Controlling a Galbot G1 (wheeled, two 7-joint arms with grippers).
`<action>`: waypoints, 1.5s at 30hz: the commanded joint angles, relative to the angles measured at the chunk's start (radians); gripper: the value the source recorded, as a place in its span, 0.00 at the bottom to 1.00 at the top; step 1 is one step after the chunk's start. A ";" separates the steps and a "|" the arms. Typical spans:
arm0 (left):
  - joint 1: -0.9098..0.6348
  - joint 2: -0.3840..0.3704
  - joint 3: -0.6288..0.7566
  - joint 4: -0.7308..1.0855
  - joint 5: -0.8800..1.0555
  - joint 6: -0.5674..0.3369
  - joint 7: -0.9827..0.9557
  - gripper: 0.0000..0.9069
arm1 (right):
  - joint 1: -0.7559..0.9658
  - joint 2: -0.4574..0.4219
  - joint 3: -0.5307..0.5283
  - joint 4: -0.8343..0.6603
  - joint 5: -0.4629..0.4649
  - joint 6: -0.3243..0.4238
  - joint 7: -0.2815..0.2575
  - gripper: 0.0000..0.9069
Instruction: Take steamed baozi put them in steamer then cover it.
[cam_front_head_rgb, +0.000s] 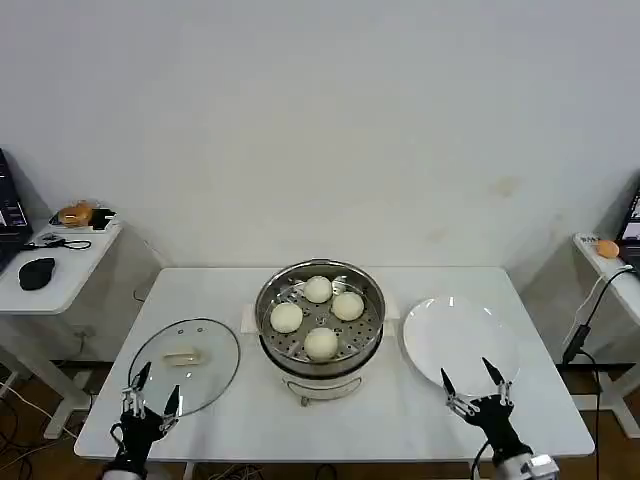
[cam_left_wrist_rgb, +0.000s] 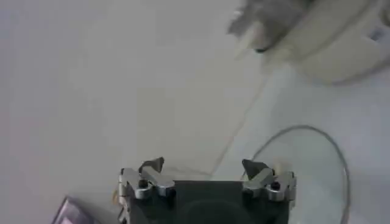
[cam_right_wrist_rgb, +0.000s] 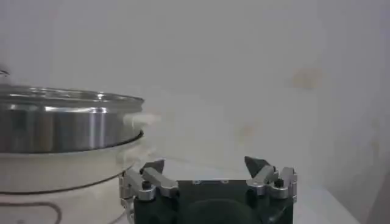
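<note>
Several cream-white baozi lie on the perforated tray inside the shiny steel steamer at the table's middle; its side wall fills part of the right wrist view. The glass cover with its beige bar handle lies flat on the table left of the steamer, and its rim shows in the left wrist view. My left gripper stands open at the cover's near edge, holding nothing. My right gripper stands open at the near edge of the white plate.
A bare white plate lies right of the steamer. The white table has free room along its front. Side desks stand at far left and far right, with cables hanging near the right one.
</note>
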 joint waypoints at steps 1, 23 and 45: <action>-0.140 0.066 0.031 0.152 0.229 0.000 -0.002 1.00 | -0.066 0.033 0.032 0.018 0.003 0.034 -0.002 1.00; -0.375 0.110 0.110 0.410 0.272 0.009 0.009 1.00 | -0.092 0.059 0.033 0.031 -0.008 0.048 -0.001 1.00; -0.488 0.108 0.152 0.487 0.298 0.024 0.024 1.00 | -0.086 0.061 0.028 0.000 -0.010 0.059 -0.003 1.00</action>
